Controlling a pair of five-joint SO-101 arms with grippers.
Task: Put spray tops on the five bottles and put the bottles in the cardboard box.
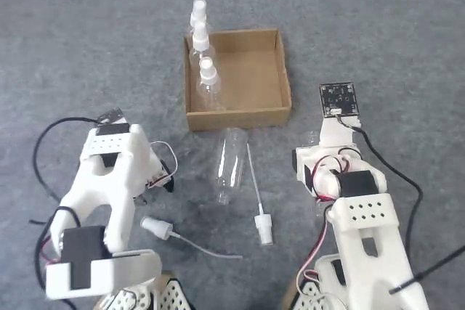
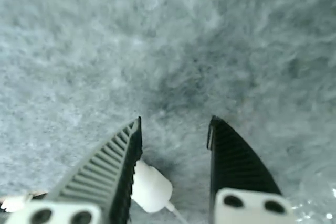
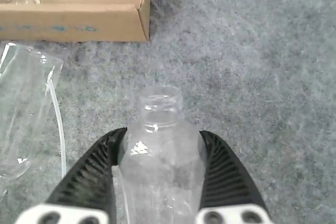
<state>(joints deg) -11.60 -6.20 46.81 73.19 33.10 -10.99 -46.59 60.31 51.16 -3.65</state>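
Plastic bottle (image 3: 160,106), uncapped, sat clenched in the right pincer (image 3: 161,139) near the box (image 3: 73,19); the left pincer (image 2: 175,129) hung released over a spray top (image 2: 150,186). Gripping that top squarely and centred would ease fitting it.

Capped bottles (image 1: 207,81) line the left wall of the cardboard box (image 1: 240,118); I can enter its right half. A lying bottle (image 1: 231,165) fronts it.

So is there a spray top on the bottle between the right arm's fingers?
No, the bottle held between the fingers has a bare, open neck.
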